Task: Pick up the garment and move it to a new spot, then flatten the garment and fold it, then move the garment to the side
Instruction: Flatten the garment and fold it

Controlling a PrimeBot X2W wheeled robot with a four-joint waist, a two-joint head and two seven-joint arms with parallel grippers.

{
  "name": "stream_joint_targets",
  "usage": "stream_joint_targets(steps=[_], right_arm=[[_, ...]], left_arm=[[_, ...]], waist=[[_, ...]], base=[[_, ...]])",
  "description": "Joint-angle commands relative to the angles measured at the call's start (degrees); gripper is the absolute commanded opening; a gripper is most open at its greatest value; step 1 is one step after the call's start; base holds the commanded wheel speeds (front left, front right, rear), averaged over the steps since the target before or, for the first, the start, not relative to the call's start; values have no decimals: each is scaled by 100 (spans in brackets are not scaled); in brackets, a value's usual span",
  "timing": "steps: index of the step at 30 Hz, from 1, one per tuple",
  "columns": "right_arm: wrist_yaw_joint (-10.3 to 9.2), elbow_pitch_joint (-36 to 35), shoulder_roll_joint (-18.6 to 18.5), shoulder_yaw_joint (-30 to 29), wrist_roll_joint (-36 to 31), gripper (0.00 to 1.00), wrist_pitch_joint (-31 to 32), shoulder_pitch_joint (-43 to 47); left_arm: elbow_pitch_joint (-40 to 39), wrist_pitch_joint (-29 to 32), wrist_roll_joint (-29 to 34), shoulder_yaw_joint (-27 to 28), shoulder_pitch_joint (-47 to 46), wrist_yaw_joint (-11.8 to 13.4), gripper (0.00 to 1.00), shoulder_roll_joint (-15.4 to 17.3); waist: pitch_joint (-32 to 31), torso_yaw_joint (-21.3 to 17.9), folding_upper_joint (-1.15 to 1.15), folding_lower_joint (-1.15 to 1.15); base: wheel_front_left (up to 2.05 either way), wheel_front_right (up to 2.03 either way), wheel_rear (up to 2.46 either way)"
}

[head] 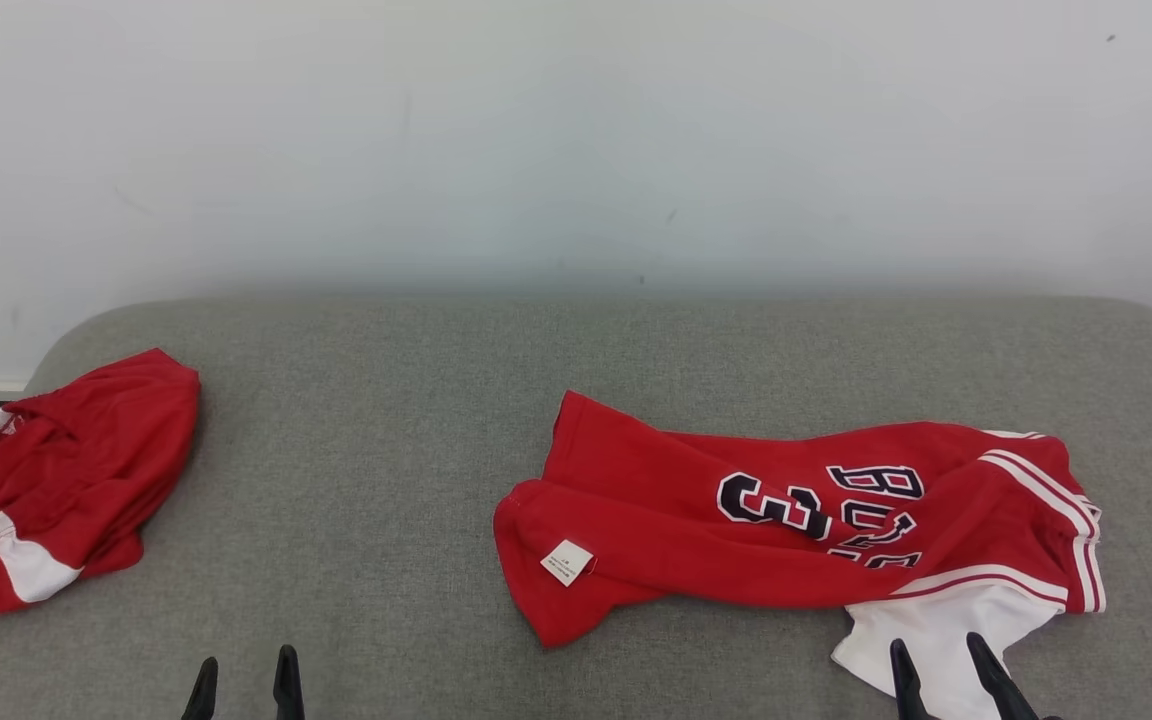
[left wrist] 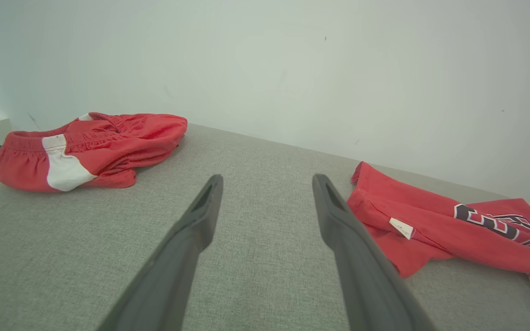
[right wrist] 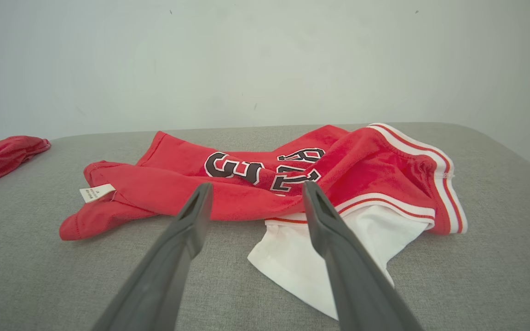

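- Jersey (head: 786, 520): red, with dark numerals and lettering. It lay crumpled on the right half of the grey cloth-covered tabletop (head: 386, 450), not flattened and not folded.
- Long axis: ran left to right across the head view. The end with the sewn-in label (head: 567, 562) sat near the middle of the tabletop, and the striped end sat toward the right edge.
- White panel (head: 946, 610): stuck out from the jersey's near right side, the part closest to the robot.
- Right gripper (head: 936, 645): jaws spread wide, holding nothing. Its fingertips were at the white panel's near edge, with the jersey straight ahead of them. Whether they touched the cloth could not be told.
- Left gripper (head: 247, 658): jaws also wide apart and empty, over bare tabletop. The jersey's label end lay off to its right, well apart.
- Shorts (head: 66, 480): red with a white patch, bunched at the far left edge, well clear of the jersey. Judged not to be the piece in hand.
- Wall (head: 576, 150): pale and plain, behind the tabletop.
- Judgement: pick-up not yet begun. The right arm was much the nearer. A grasp on the white panel or the striped end would likely drag the rest along the long axis.
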Motion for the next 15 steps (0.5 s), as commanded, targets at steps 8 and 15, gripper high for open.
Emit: stream_joint_targets(steps=[8, 15], right_arm=[[-13, 176, 13, -64, -42, 100, -211, 119], [-13, 240, 19, -132, 48, 100, -229, 34]], left_arm=[[95, -17, 169, 69, 209, -11, 100, -4], [124, -17, 172, 44, 192, -30, 100, -4]], waist=[[-127, -76, 0, 1], [-91, -120, 0, 1]], base=[[0, 0, 0], [0, 0, 0]])
